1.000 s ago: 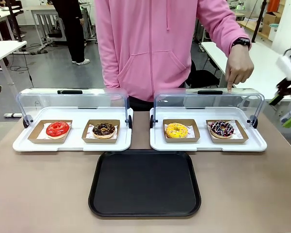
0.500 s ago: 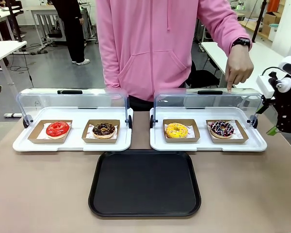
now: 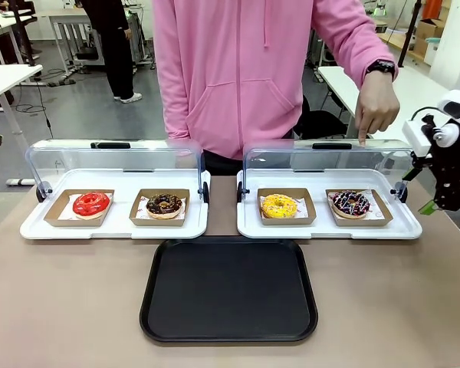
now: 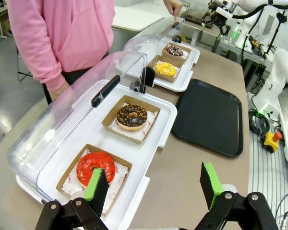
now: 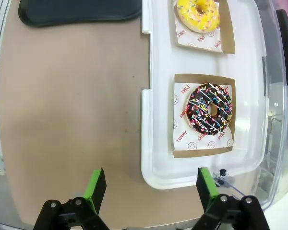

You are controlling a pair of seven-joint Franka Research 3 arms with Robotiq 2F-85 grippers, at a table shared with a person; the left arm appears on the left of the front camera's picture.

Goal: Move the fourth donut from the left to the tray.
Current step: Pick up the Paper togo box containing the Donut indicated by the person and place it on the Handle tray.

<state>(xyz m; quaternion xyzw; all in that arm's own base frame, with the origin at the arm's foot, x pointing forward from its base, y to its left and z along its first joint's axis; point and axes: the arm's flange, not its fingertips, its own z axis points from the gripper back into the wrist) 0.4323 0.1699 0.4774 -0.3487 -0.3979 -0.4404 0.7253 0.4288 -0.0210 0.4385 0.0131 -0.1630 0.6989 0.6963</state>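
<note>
Now, right gripper [image 5: 151, 184]: jaws spread wide, nothing between them
Right gripper spot: above table [image 5: 72, 105], off the end of the white display tray [image 5: 158, 120], not touching it
Right gripper fingers: one pad over bare tabletop, the other over the display tray's end rim
Fourth donut [image 5: 209, 115]: just ahead of the right gripper, in line with the pad over the rim; dark glaze, pink and white streaks, sprinkles
Holder [image 5: 206, 79]: brown cardboard, donut sits inside on printed paper, flat on the display tray
Clear lid [image 5: 278, 134]: along the display tray's back edge, swung up and open
Person's hand [image 3: 377, 107]: forefinger pointing down at the top of that lid, behind the fourth donut
Yellow donut [image 5: 199, 12]: farther ahead on the same display tray, own holder
Tray [image 5: 77, 12]: black, farther ahead on the bare-table side, apart from the display tray, nothing on it
Left gripper [image 4: 153, 184]: jaws wide apart, holding nothing
Red donut [image 4: 95, 167]: nearest the left gripper, just past one pad
Chocolate crumb donut [image 4: 131, 116]: next beyond the red one
</note>
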